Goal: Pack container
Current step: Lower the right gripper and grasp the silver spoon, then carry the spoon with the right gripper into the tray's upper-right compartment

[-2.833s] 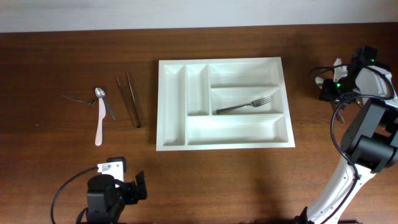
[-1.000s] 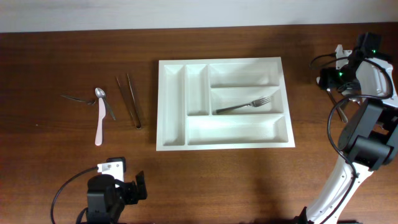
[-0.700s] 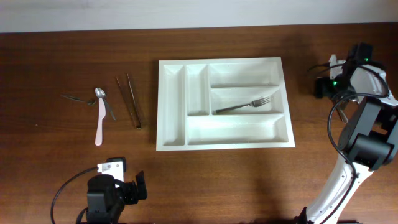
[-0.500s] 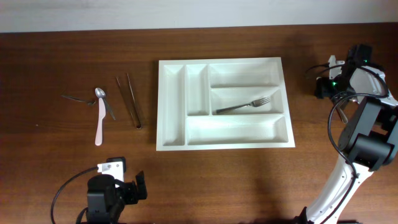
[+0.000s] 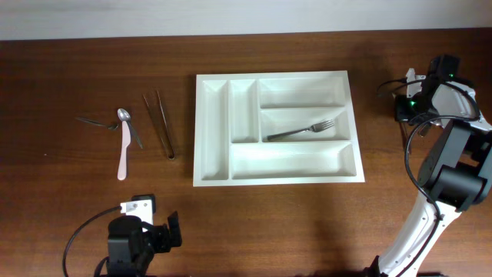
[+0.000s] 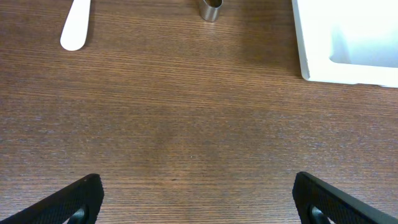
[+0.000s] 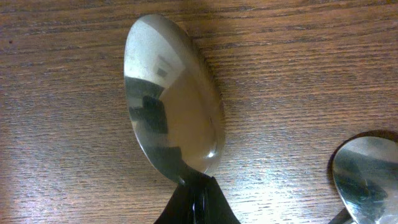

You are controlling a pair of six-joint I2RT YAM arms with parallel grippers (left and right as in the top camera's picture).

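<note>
Overhead view of a brown wooden surface (image 5: 307, 223). At seven o'clock the left fingers (image 6: 68, 202) stand spread wide over bare wood, holding nothing. At nine o'clock lie a small spoon (image 5: 124, 115), a pink-handled knife (image 5: 122, 154) and metal tongs (image 5: 168, 148). In the centre sits the white container (image 5: 277, 180), with one fork (image 5: 301, 131) in its middle long compartment. At three o'clock, well apart from the container, the right fingers (image 7: 189, 208) are pinched tight on the neck of a large spoon (image 7: 171, 93) lying on the wood. A second spoon (image 7: 367, 174) lies just beside it. The lift probably goes best straight up, clear of that neighbour, then level toward a long compartment.
</note>
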